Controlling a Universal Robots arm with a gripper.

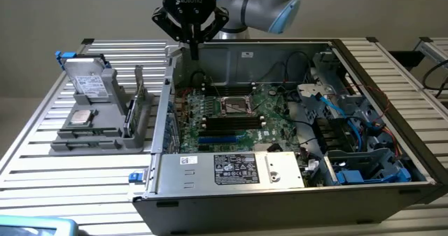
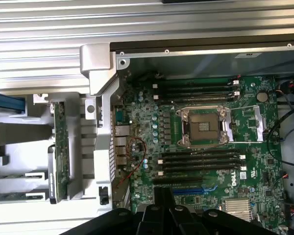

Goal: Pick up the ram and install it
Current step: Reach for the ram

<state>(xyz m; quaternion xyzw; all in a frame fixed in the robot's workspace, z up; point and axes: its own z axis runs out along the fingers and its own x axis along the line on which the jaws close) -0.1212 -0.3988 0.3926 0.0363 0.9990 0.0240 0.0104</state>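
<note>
Your gripper [image 1: 194,48] hangs clenched on nothing at the upper middle of the exterior view, above the computer case [image 1: 280,210]. The ram [image 1: 130,118] stands on edge in the gray holder [image 1: 91,137] at the exterior view's left, likely so its top edge can be pinched.

The hand [image 1: 194,50] hangs over the far corner of the open computer case [image 1: 280,207], on the exterior view's left. Its fingers are pressed together and hold nothing. The ram [image 1: 138,94] stands on its edge in a grey holder [image 1: 91,139] on the slatted tabletop [image 1: 63,183], just beside the case. The motherboard [image 1: 273,110] lies inside the case.
</note>
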